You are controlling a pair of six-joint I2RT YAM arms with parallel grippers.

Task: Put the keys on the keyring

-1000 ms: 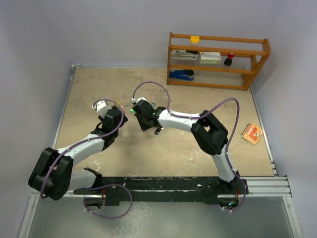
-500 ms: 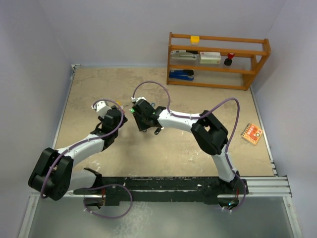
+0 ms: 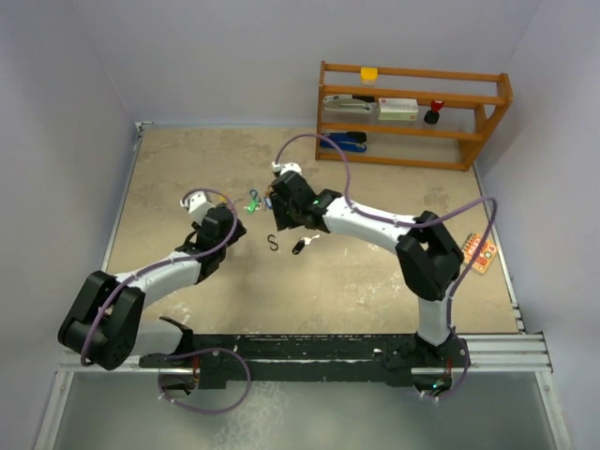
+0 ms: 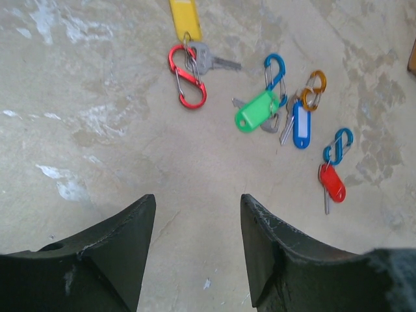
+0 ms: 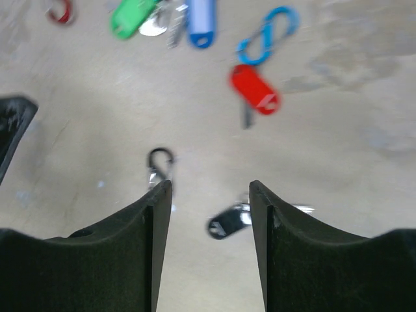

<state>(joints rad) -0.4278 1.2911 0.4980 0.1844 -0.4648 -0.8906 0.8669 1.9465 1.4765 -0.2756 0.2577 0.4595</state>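
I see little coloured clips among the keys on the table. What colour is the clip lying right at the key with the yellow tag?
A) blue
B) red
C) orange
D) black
B: in the left wrist view, the red clip lies against the key with the yellow tag, near the top of the picture.

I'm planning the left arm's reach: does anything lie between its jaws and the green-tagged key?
Nothing visible does. Only bare tabletop lies between the left gripper and the green-tagged key; the red clip lies off to one side of that path.
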